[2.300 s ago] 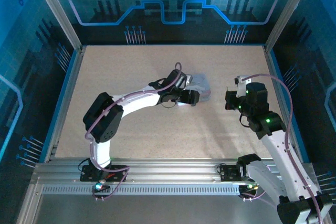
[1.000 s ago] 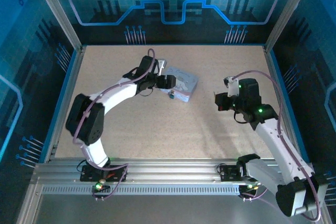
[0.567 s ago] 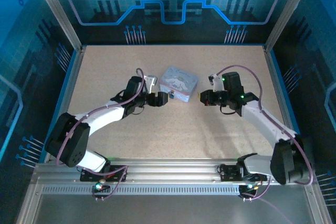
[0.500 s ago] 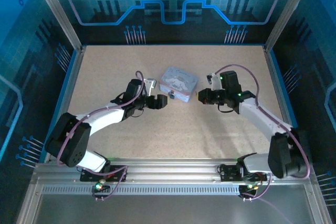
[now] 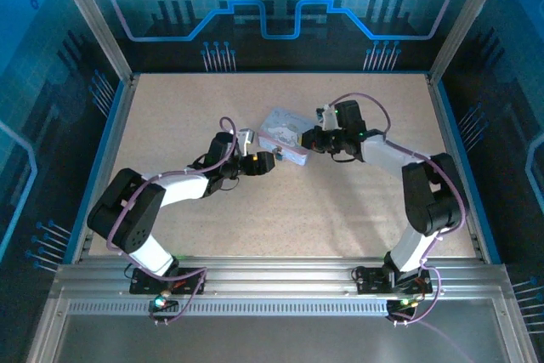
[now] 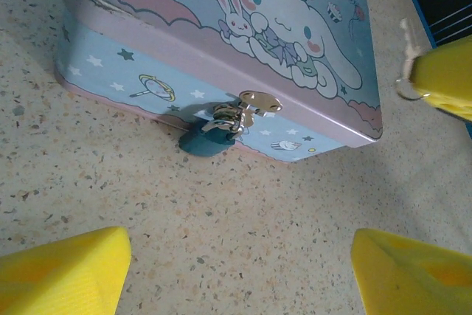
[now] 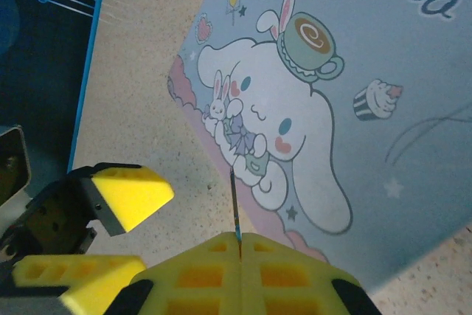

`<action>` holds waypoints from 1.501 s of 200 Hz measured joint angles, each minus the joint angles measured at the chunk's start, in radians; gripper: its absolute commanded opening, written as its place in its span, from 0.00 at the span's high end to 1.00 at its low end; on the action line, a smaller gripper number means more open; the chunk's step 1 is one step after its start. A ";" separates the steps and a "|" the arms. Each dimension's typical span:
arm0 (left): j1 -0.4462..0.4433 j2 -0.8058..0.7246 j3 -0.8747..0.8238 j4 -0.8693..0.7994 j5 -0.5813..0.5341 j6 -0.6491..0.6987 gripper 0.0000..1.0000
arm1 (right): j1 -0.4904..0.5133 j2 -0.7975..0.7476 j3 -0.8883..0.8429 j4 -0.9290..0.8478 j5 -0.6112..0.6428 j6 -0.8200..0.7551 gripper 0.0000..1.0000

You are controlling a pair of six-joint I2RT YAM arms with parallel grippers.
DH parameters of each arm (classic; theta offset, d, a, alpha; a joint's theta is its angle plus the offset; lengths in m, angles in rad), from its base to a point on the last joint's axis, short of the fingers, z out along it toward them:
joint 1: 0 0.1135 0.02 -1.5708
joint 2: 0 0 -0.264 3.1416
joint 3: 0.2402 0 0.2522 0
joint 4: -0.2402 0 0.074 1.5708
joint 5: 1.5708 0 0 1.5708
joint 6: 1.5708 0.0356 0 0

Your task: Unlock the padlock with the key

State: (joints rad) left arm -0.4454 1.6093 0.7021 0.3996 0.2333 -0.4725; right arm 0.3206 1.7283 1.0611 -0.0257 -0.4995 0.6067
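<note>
The padlock [image 6: 205, 140] is a tiny dark bluish-grey lock hanging from the silver clasp [image 6: 249, 103] on the front wall of the cartoon-print tin [image 6: 221, 5]; from above it is a speck [image 5: 276, 157]. My left gripper [image 6: 236, 278] is open, its yellow fingers [image 6: 63, 271] spread wide above the table just in front of the lock and touching nothing. My right gripper [image 7: 240, 240] is shut on the key [image 7: 234, 201], a thin dark sliver sticking out over the tin's lid edge [image 7: 332, 108]. In the top view the right gripper [image 5: 308, 140] hovers at the tin's right side.
The tin [image 5: 285, 136] stands mid-table, with the left gripper [image 5: 262, 163] at its front and the two grippers close together. A blue rim [image 5: 115, 150] and metal posts frame the speckled table [image 5: 340, 210]. Open tabletop lies in front of the arms.
Both arms have closed in on the tin. The right gripper swung left to its right side, over the lid; the left gripper slid left to face the lock. The tin turned slightly.
</note>
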 measured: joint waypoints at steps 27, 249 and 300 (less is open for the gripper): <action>-0.001 0.022 0.006 0.007 0.000 0.000 0.21 | 0.006 0.041 0.013 0.006 0.001 0.004 1.00; -0.042 0.270 0.207 0.029 -0.013 0.071 0.31 | 0.006 0.068 0.005 0.038 0.001 -0.023 1.00; -0.044 0.317 0.228 0.029 -0.019 0.087 0.39 | 0.006 0.068 0.005 0.039 0.001 -0.024 1.00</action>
State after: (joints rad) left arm -0.4896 1.9263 0.9298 0.4286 0.2138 -0.3859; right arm 0.3267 1.7958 1.0657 0.0132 -0.4984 0.5831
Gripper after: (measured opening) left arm 0.642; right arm 0.051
